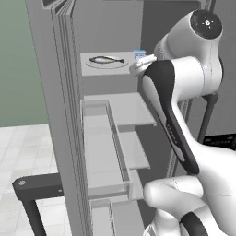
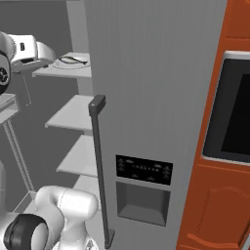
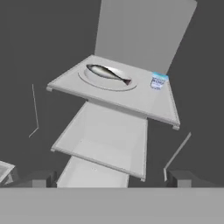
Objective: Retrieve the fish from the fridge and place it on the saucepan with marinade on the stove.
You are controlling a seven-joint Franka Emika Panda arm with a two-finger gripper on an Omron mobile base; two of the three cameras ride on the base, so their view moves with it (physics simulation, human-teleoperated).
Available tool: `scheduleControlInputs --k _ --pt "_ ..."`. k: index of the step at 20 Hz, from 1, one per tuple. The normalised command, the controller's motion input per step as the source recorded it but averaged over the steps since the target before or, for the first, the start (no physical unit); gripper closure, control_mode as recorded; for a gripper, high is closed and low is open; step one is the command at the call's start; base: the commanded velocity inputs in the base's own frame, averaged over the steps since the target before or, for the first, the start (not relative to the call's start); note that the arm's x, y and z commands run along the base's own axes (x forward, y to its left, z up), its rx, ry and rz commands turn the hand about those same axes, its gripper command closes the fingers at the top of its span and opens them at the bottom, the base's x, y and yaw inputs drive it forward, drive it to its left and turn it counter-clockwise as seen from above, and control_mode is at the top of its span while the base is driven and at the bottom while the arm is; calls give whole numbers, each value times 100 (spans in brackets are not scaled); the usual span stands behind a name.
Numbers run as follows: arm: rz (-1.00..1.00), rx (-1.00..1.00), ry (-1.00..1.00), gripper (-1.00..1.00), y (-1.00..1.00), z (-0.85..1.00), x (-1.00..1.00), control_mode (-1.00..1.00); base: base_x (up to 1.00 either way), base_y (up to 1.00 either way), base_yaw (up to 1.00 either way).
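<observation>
Left base view: you've got the fridge point(image 1: 64, 115) w/ its left door swung open, edge-on toward you, pale shelves stepping down inside. The fish point(image 1: 106, 59) lies flat on a shallow pale plate point(image 1: 94, 65) on the top shelf point(image 1: 92, 71). A small clear-blue cup point(image 1: 139, 54) sits at the shelf's right end, just beside the arm's white wrist. The arm rises from lower right and reaches up to top-shelf level; its end effector shows at the left of the wrist here.

Right base view: the fridge's closed right door faces you, w/ a long dark handle point(image 2: 100, 166) and dispenser panel point(image 2: 143, 188). To its left the open compartment shows stacked shelves; fish point(image 2: 73, 59) on its plate on the top one, wrist just left of it. An orange cabinet w/ black wall oven point(image 2: 234, 110) stands right of the fridge.

Hand view: you're looking down and in at the top shelf. Fish point(image 3: 108, 72) lies diagonally in the plate point(image 3: 94, 81), cup point(image 3: 158, 81) well to its right on the same shelf. The end effector point(image 3: 111, 178) has its two dark tips spread wide at the frame bottom, nothing between them, well short of the fish.
</observation>
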Motion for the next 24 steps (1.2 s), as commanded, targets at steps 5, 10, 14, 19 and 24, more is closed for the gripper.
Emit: scheduleControlInputs --k 5,10,14,19,24 --pt "5 0 -2 -100 -10 -25 38 -100 0 0 0" --pt "6 0 -2 -100 -1 -12 50 -100 0 0 0" --pt "3 0 0 -100 0 0 59 -100 0 0 0" --pt "0 0 0 -100 0 0 53 -100 0 0 0" --pt "0 1 5 -100 0 0 49 -100 0 0 0"
